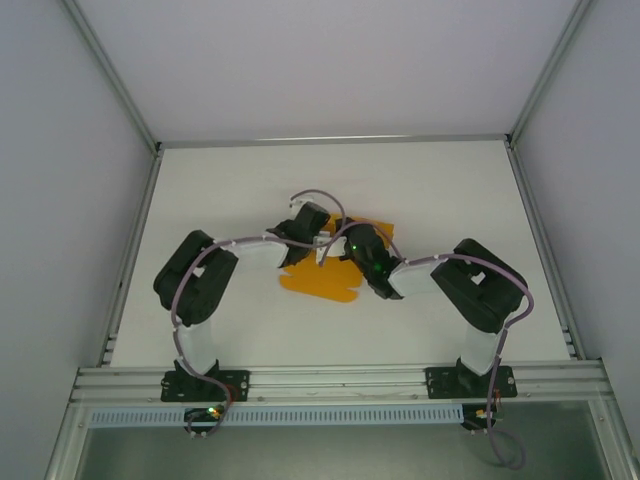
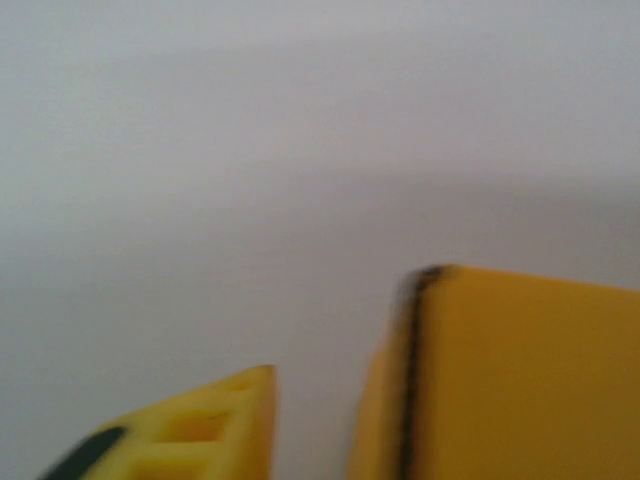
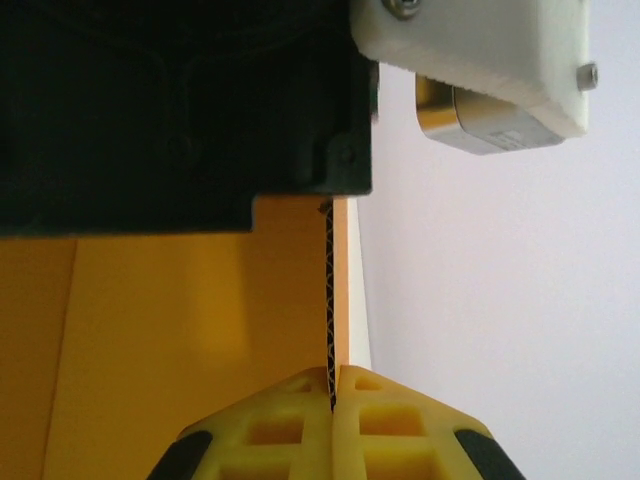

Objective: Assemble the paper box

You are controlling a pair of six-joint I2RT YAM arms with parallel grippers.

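Folding stage: early, in my judgement. The paper box (image 1: 322, 281) looks mostly like a flat sheet, with no closed box formed.
Box position: middle of the table (image 1: 220, 190), beneath both claws.
Right claw (image 3: 333, 385): pinched closed on the edge of one panel.
Left claw (image 1: 318, 242): close beside the card. One finger (image 2: 215, 425) shows, but I cannot tell its spread or grip.
Left to do: raise walls and tuck flaps, likely most of the job.

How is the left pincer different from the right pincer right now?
The right pincer is shut, pinching the edge of the orange-yellow card paper box; the left pincer is open, holding nothing. The right pincer touches the card; the left pincer's finger sits beside it with a gap. Both have yellow latticed fingers.
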